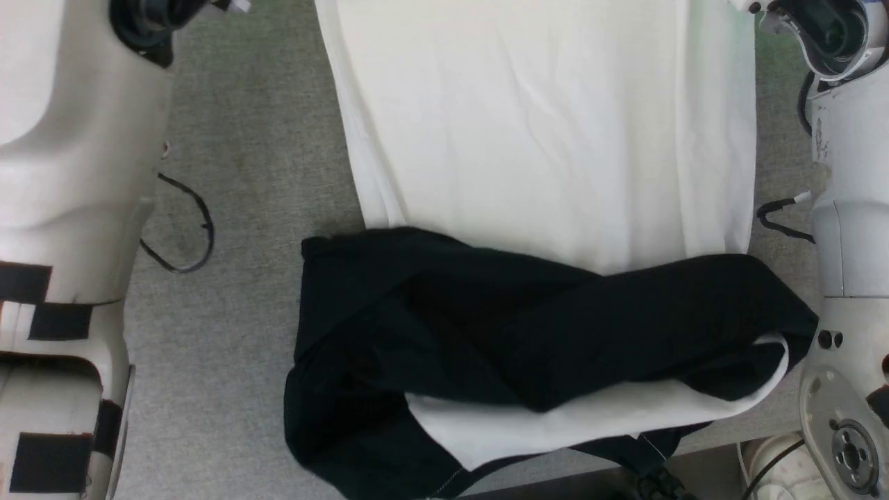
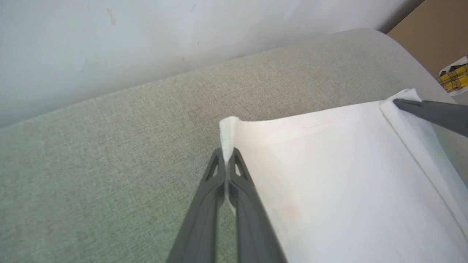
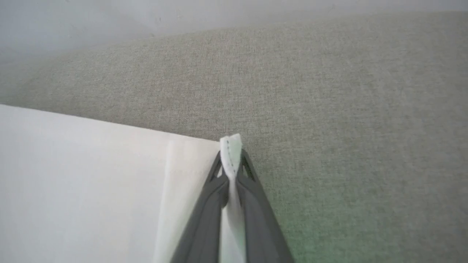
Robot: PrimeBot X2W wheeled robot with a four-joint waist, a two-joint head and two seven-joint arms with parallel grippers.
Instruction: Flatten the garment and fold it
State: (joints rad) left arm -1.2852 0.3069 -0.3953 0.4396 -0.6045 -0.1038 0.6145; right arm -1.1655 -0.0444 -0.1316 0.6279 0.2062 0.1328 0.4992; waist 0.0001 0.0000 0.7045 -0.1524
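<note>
Left claw [image 2: 227, 156]; right claw [image 3: 231, 157]; both pinched on garment [image 1: 542, 139] hem corners

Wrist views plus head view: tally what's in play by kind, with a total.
garment: 1
grippers: 2, left gripper and right gripper, each shut on a white corner of it
grey fabric surface: 1
Total: 4

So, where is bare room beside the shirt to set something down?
Widest bare patch: grey surface between the left arm and the garment. More lies beyond the hem, toward the wall. Crowded: the narrow strip between garment and right arm.
</note>
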